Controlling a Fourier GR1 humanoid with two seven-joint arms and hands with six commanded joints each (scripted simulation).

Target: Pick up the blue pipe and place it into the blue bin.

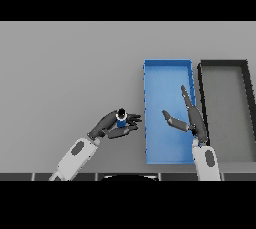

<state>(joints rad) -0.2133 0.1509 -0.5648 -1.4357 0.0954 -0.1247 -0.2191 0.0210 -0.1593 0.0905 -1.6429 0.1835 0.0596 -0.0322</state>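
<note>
Blue pipe [121, 119] sits clasped in left hand [112, 125] beside blue bin [167, 68].

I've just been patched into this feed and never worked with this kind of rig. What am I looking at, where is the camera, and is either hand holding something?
This single view looks down from the robot's head onto a grey table. The two white and grey arms are the robot's own. Its left hand has fingers curled around a small blue pipe, left of the blue bin. Its right hand is open, fingers straight, over the blue bin's right side, holding nothing. Beside that, on the right, sits a black bin. The pipe is not yet in the bin.
</note>
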